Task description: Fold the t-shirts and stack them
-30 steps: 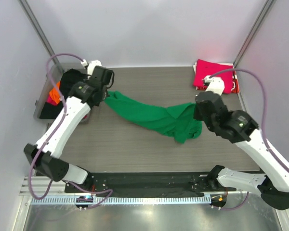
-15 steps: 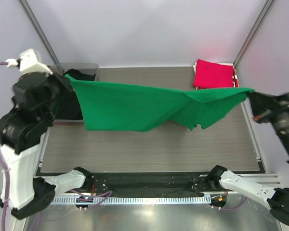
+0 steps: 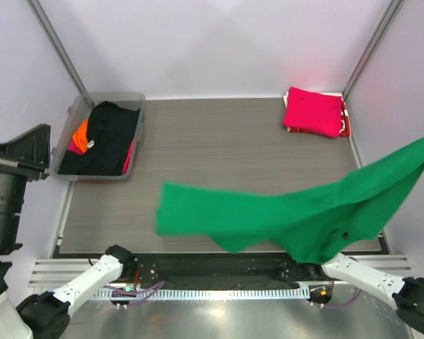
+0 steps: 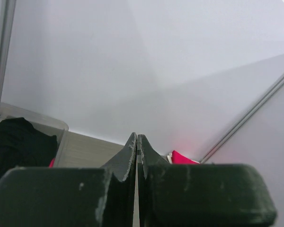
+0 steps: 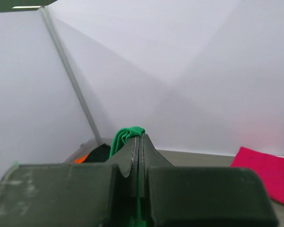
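- green t-shirt (image 3: 297,219): solid bright green
- pink t-shirt (image 3: 312,111): plain magenta
- black t-shirt (image 3: 109,135): solid black
- orange t-shirt (image 3: 80,132): bright orange
- tub (image 3: 116,96): clear
- table (image 3: 219,141): grey-brown wood grain

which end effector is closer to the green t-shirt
Right. The right end effector is shut on an edge of the green t-shirt; the left end effector is shut on nothing, well off its free end.

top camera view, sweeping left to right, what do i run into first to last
left arm → clear tub → green t-shirt
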You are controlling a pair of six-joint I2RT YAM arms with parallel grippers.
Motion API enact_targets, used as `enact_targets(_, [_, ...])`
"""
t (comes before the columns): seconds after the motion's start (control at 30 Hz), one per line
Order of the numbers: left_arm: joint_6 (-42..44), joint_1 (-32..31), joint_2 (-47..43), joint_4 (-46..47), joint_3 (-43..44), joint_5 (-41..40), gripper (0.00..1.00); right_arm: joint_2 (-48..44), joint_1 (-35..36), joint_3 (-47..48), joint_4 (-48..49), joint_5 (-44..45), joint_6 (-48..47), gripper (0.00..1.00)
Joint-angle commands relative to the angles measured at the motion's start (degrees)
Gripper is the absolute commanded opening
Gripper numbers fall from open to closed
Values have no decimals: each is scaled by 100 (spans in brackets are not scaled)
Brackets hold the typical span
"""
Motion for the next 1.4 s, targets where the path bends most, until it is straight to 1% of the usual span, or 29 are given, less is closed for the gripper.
enact_targets(0.0, [166,13,775,237,66,-140,0,832,-29,482,304,814,-507,1])
enact_targets(0.03, [53,22,942,106,136,-245,0,1295,-20,578,278,1086,-560,1])
enact_targets(0.07, [0,13,1318,61,189,-403,0,1578,-20,649,260,1533,-761,1])
enact_targets(0.1, [-62,22,1487,43,172,-457,0,1808,-20,606,278,1711,-841,1])
enact_targets(0.13, [-141,22,1645,17,129,-475,0,2332,-2,527,330,2026,-981,1])
enact_targets(0.17, [-246,13,1829,26,59,-449,0,2563,24,327,365,2508,-1052,1])
enact_targets(0.23, [-300,13,2217,165,-353,-133,1,2959,24,132,410,2784,-1036,1])
enact_targets(0.27, [-317,13,2296,279,-581,77,14,3092,24,-165,445,2759,-905,1])
enact_targets(0.3, [-343,22,2393,376,-1115,514,19,3058,24,-437,575,2585,-895,1])
enact_targets(0.33, [-387,22,2411,551,-1390,788,25,2980,24,-753,960,2487,-912,1])
enact_targets(0.37, [-440,13,2394,649,-1688,1017,39,2813,15,-1313,1137,2338,-921,1])
enact_targets(0.4, [-554,13,2359,789,-2335,1211,45,2760,7,-1536,1278,2024,-930,1])
enact_targets(0.43, [-642,13,2254,1069,-2663,1509,48,2750,6,-1695,1419,1881,-930,1])
enact_targets(0.47, [-721,13,2175,1237,-2971,1607,52,2776,6,-1836,1420,1767,-930,1])
enact_targets(0.5, [-870,13,2104,1613,-3566,1878,53,2898,6,-1855,1420,1522,-921,1])
enact_targets(0.6, [-1072,-39,1928,2011,-4360,2170,54,3267,6,-1689,1447,1108,-886,1])
enact_targets(0.63, [-1091,-144,1928,2195,-4467,2475,54,3356,6,-1610,1429,1063,-877,1])
enact_targets(0.7, [-1108,-346,2015,2284,-4670,2566,54,3610,6,-1425,1429,1132,-868,1])
enact_targets(0.8, [-1082,-1066,2156,2486,-4898,2505,55,3866,-63,-1451,1281,1466,-772,1])
enact_targets(0.83, [-1091,-1477,2209,2548,-4960,2461,57,4040,-212,-1547,1219,1502,-719,1])
enact_targets(0.9, [-1152,-1918,2428,2740,-5075,2356,60,4147,-458,-1766,1148,1371,-596,1])
enact_targets(0.93, [-1187,-2338,2559,2794,-5084,2364,61,4217,-607,-2028,1148,1257,-396,1])
enact_targets(0.97, [-1257,-2551,2822,2855,-5023,2103,61,4262,-1009,-2144,1165,1065,-228,1])
enact_targets(1.0, [-1275,-2779,3016,2952,-4961,2031,62,4314,-1213,-2232,1131,923,-96,1])
enact_targets(1.03, [-1293,-3191,3200,2970,-4882,1917,63,4367,-1624,-2416,1130,765,140,1])
enact_targets(1.07, [-1371,-3360,3385,2970,-4664,1838,63,4367,-1776,-2505,1130,503,247,1])
enact_targets(1.1, [-1416,-3658,3839,3014,-4531,1845,63,4376,-1934,-2575,1139,404,326,1])
enact_targets(1.2, [-1539,-4124,4666,3110,-4013,2003,64,4324,-2296,-2839,1139,158,485,1])
enact_targets(1.37, [-1916,-4425,5539,3435,-3476,2557,64,4104,-2603,-3191,1139,-71,477,1])
